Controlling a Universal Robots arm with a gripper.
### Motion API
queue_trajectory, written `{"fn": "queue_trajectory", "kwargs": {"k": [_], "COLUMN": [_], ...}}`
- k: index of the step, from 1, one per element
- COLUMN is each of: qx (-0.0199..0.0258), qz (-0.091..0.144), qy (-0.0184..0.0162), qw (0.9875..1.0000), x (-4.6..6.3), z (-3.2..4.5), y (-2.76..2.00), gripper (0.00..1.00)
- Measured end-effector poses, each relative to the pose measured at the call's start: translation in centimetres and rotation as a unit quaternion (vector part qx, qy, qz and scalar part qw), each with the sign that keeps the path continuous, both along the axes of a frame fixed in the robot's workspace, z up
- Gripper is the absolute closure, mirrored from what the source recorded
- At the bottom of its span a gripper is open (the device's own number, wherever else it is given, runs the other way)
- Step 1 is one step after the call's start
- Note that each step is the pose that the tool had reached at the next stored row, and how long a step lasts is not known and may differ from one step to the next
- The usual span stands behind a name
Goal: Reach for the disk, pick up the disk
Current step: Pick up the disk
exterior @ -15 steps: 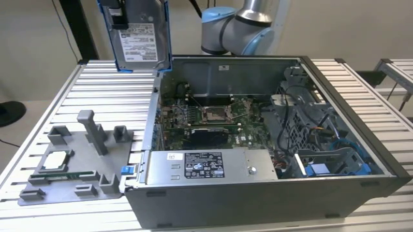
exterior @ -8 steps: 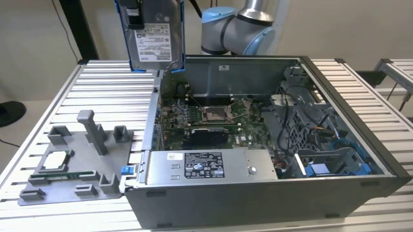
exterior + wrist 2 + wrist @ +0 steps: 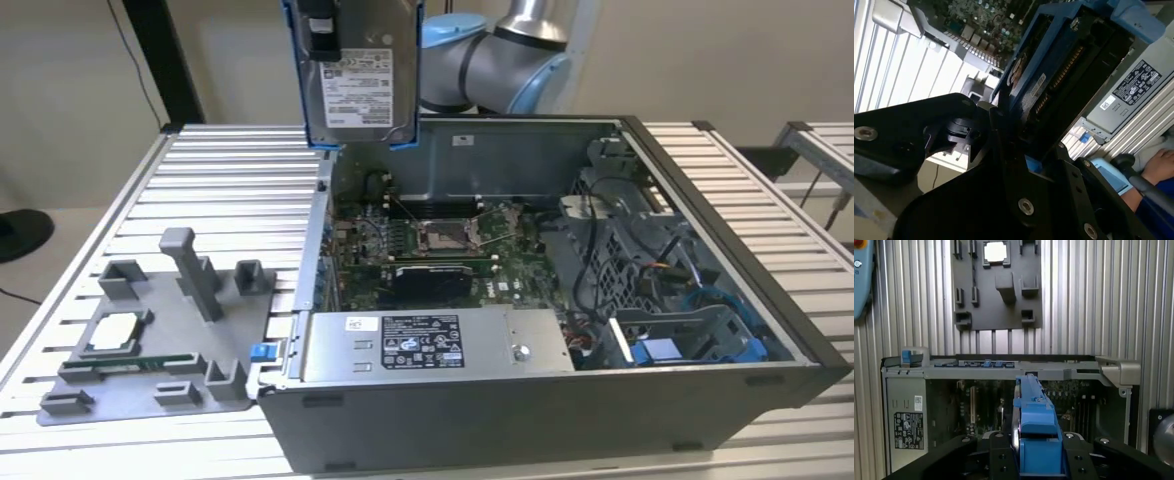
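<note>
Since the gripper (image 3: 1037,460) has its fingers (image 3: 1001,457) clamped on both sides of the blue bracket (image 3: 1039,410), the disk (image 3: 360,85) hangs upright, label outward, well above the open case (image 3: 747,300), clear of its boards and cables.

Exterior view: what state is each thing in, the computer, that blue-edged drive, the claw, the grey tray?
disk: in the air above the case, upright, label showing.
gripper: shut on the disk.
computer case: lying on its side, open.
grey tray: flat on the table, square chip seated in it.
</note>
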State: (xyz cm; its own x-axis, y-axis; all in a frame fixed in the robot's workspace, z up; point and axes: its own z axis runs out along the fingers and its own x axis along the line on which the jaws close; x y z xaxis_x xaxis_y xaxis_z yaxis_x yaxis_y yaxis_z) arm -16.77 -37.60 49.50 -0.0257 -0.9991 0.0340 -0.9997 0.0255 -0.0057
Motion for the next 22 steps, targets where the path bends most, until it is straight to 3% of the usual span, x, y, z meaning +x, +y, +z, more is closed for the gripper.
{"fn": "queue_trajectory", "kwargs": {"k": [22], "qx": [-0.0065], "qz": [0.000], "qy": [0.0000], "qw": [1.0000], "x": [9.7], "z": [0.00], "y": [0.00], "gripper": [1.00]}}
